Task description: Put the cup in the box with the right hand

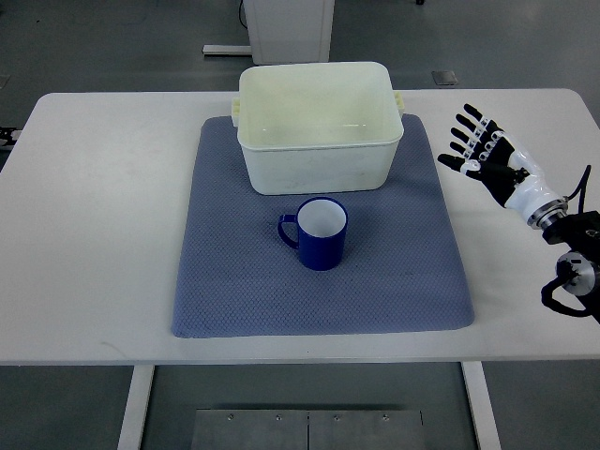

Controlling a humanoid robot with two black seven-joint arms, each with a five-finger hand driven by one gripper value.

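Top view: R hand point(485, 155) hovered over table point(94, 234), fingers spread, holding nothing.
Cup point(321, 233): upright on mat point(412, 272), well left of hand, handle facing away from it.
Box point(317, 127): just beyond cup, left of hand.

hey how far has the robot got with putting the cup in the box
Nothing looks done yet. The blue cup stands upright on the grey mat, in front of the white box, which looks empty. The right hand is open above the table, right of the mat, holding nothing. Reaching, grasping and placing remain.
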